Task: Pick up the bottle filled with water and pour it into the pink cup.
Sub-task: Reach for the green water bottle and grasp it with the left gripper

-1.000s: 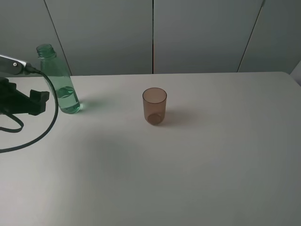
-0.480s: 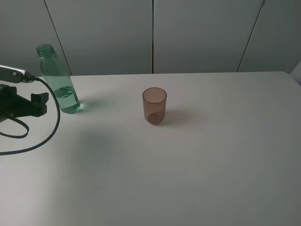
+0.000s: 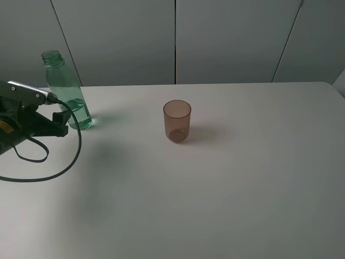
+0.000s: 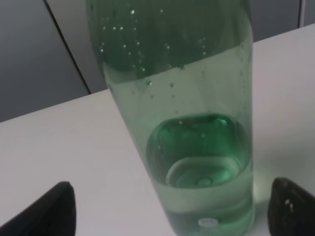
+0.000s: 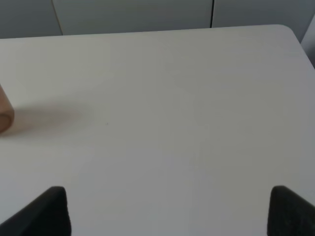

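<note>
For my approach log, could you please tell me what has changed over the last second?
The left gripper advanced rightward in the high view to the bottle, with its jaws open and not gripping it. The bottle and the pink cup stayed put.

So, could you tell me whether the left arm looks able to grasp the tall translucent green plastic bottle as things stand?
Probably yes: the left hand is open and lined up on the bottle, which stands upright close in front of it, with nothing in between.
</note>
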Controlling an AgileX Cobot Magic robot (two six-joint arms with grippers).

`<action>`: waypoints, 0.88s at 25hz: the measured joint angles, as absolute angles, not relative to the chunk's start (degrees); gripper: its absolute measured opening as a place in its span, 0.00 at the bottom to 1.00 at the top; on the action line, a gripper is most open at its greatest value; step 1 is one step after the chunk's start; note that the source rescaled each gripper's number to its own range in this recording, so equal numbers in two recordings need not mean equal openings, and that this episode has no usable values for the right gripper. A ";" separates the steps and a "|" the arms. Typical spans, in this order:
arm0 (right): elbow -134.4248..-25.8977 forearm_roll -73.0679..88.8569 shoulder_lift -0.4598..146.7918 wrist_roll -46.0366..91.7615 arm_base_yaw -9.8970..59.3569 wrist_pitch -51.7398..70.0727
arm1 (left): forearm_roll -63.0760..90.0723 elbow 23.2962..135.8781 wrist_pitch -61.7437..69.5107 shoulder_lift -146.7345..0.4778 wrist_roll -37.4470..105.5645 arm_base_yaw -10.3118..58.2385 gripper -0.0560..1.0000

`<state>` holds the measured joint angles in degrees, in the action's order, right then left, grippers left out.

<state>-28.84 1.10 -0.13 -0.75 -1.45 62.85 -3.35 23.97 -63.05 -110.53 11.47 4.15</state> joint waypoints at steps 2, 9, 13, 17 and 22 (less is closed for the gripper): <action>-28.84 1.10 -0.13 -0.75 -1.45 62.85 | -3.74 25.45 -63.29 -112.23 12.00 4.15 1.00; -28.84 1.10 -0.13 -0.75 -1.45 62.85 | -4.36 29.15 -63.54 -116.57 12.21 4.15 1.00; -28.84 1.10 -0.13 -0.75 -1.45 62.85 | -4.95 31.20 -63.94 -117.81 12.21 4.15 1.00; -28.84 1.10 -0.13 -0.75 -1.45 62.85 | -5.59 33.07 -63.94 -119.18 12.31 4.15 1.00; -28.84 1.10 -0.13 -0.75 -1.45 62.85 | -6.70 35.77 -63.94 -121.82 12.31 4.15 1.00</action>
<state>-28.84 1.10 -0.13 -0.75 -1.45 62.85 -6.70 35.77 -63.94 -121.82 12.31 4.15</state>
